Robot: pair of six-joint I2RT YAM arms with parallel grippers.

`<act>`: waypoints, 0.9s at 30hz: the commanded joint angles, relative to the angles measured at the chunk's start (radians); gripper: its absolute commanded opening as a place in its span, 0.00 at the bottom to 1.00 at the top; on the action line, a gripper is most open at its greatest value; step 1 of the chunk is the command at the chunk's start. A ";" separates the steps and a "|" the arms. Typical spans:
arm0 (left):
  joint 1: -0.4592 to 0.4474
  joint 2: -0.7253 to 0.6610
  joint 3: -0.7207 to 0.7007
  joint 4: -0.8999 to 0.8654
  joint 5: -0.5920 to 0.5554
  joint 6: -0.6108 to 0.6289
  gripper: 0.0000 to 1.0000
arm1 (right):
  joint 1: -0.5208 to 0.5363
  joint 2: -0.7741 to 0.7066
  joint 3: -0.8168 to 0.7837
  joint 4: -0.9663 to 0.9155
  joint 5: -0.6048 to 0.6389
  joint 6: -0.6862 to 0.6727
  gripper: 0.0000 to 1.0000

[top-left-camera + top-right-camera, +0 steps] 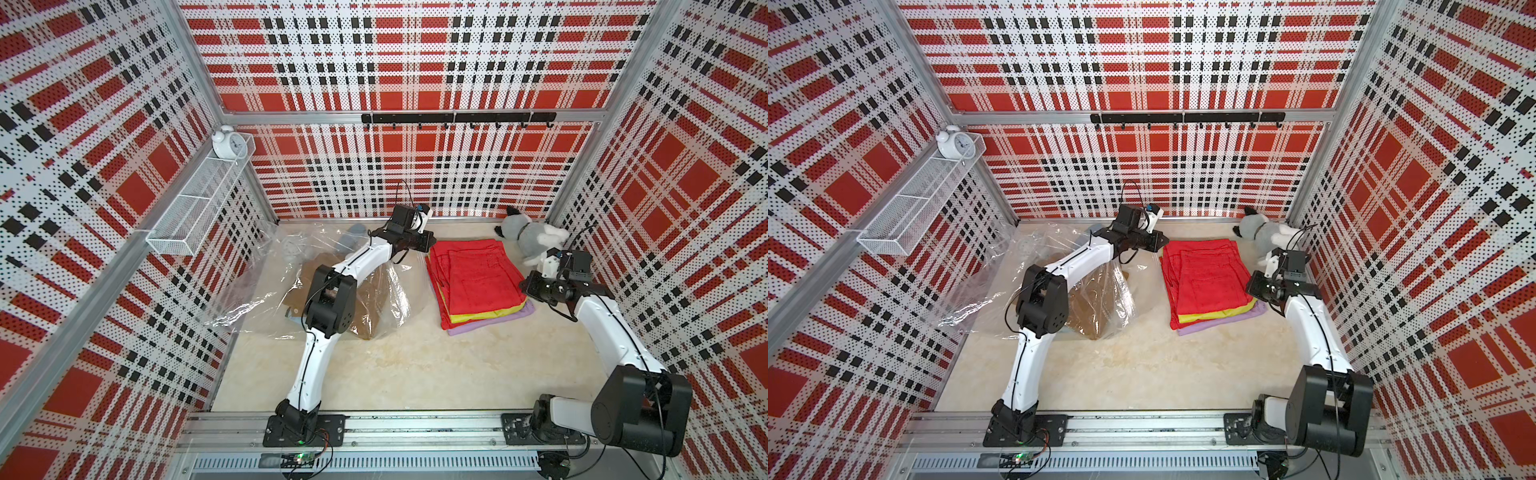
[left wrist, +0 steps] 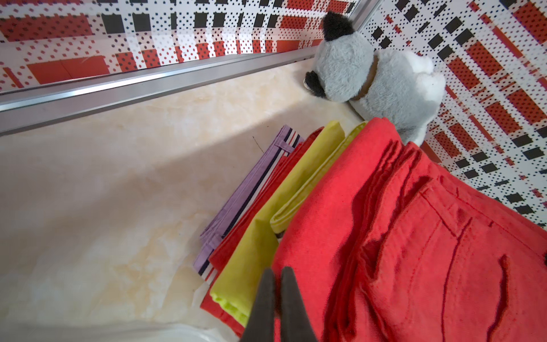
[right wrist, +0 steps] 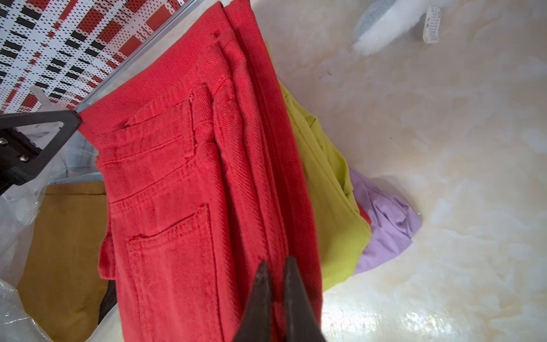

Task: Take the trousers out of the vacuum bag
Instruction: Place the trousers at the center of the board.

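In both top views a pile of folded trousers lies right of centre: red trousers on top, yellow-green trousers under them, and lilac trousers at the bottom. The crinkly clear vacuum bag lies to the left, with mustard brown trousers and a light blue pair inside. My left gripper is shut over the pile's far left corner. Over the pile's right edge, the right gripper is shut, holding nothing.
A grey-white plush toy lies in the far right corner beside the pile. On the left wall hangs a white wire basket holding an alarm clock. A black hook rail runs along the back wall.
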 commanded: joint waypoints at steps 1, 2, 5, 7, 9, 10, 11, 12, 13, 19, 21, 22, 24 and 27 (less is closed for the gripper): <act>-0.002 -0.035 -0.033 0.022 -0.017 0.019 0.08 | -0.003 0.013 -0.023 0.009 0.058 -0.001 0.01; -0.003 -0.034 -0.037 0.023 -0.023 0.018 0.10 | -0.003 0.022 -0.029 0.009 0.062 -0.001 0.02; -0.002 -0.037 -0.047 0.026 -0.039 0.022 0.18 | -0.004 0.038 -0.034 0.012 0.073 0.001 0.14; -0.002 -0.043 -0.050 0.033 -0.044 0.022 0.23 | -0.003 0.044 -0.026 0.011 0.079 0.000 0.32; -0.002 -0.051 -0.048 0.038 -0.055 0.023 0.27 | -0.003 0.045 -0.014 0.008 0.083 -0.001 0.49; -0.002 -0.054 -0.046 0.039 -0.060 0.021 0.30 | -0.003 0.044 -0.008 0.005 0.085 -0.001 0.51; -0.003 -0.057 -0.043 0.040 -0.069 0.021 0.32 | -0.002 0.041 0.000 0.006 0.089 -0.002 0.52; -0.002 -0.063 -0.041 0.042 -0.076 0.021 0.33 | -0.001 0.036 0.006 0.003 0.094 -0.004 0.53; -0.003 -0.066 -0.040 0.042 -0.080 0.021 0.34 | -0.001 0.032 0.012 0.002 0.098 -0.004 0.54; -0.018 -0.111 -0.046 0.054 -0.099 0.019 0.42 | -0.002 0.017 0.028 0.009 0.087 -0.005 0.56; -0.033 -0.125 -0.045 0.054 -0.109 0.027 0.45 | -0.001 0.020 0.026 0.016 0.079 -0.001 0.56; -0.041 -0.131 -0.046 0.054 -0.108 0.032 0.47 | 0.000 0.020 0.023 0.020 0.074 0.001 0.57; -0.059 -0.143 -0.045 0.054 -0.099 0.041 0.49 | 0.000 0.022 0.020 0.026 0.067 0.003 0.57; -0.089 -0.155 -0.058 0.055 -0.067 0.046 0.54 | -0.001 0.017 0.011 0.033 0.060 0.005 0.57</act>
